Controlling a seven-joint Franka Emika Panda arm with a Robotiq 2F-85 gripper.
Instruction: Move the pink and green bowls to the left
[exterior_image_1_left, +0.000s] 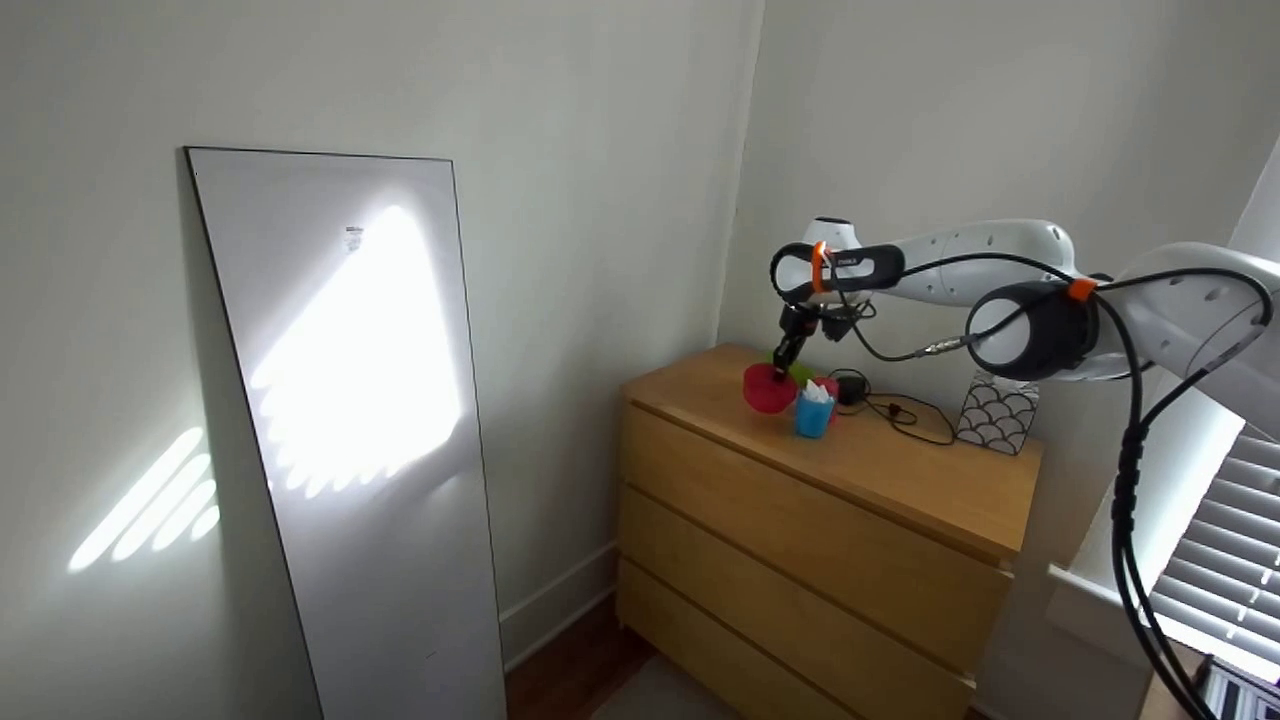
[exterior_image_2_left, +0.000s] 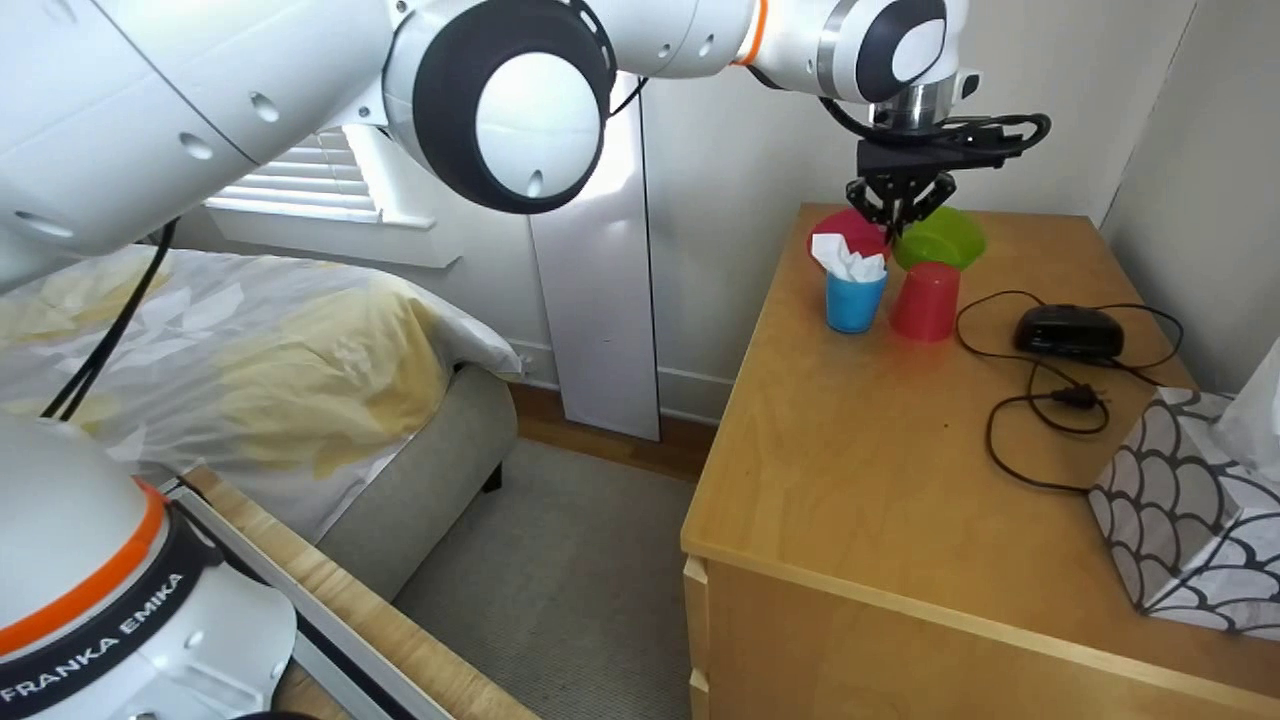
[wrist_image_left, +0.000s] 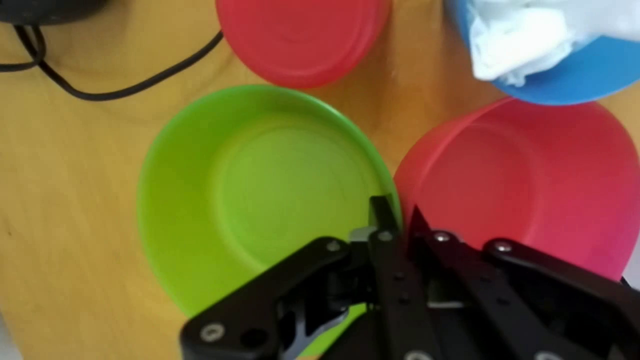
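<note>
i'm watching the gripper (wrist_image_left: 400, 215) pinching the rims of the green bowl (wrist_image_left: 290, 185), at its nine o'clock in the wrist view, and the pink bowl (wrist_image_left: 500, 185), at three; a red cup (wrist_image_left: 305, 40) is standing upside down near eleven.

Running dim and grey over the walls (exterior_image_1_left: 600, 200) in an exterior view, yet burning out to white on the tall panel (exterior_image_1_left: 360, 400) at left. Throwing slanted bright stripes onto the wall left of it, shading a dull strip between. Glowing at the slatted blinds (exterior_image_1_left: 1225, 560) on the right. Lying even and clear over the dresser top (exterior_image_2_left: 850, 450) in an exterior view, whitening at the far-left window (exterior_image_2_left: 305, 182). Going soft in the wrist view, slightly blurring the gripper (wrist_image_left: 401, 220), green bowl (wrist_image_left: 280, 175) and pink bowl (wrist_image_left: 560, 200), washing out the tissue (wrist_image_left: 535, 40), shadowing the dresser top between red cup (wrist_image_left: 300, 35) and blue cup (wrist_image_left: 575, 75).
</note>
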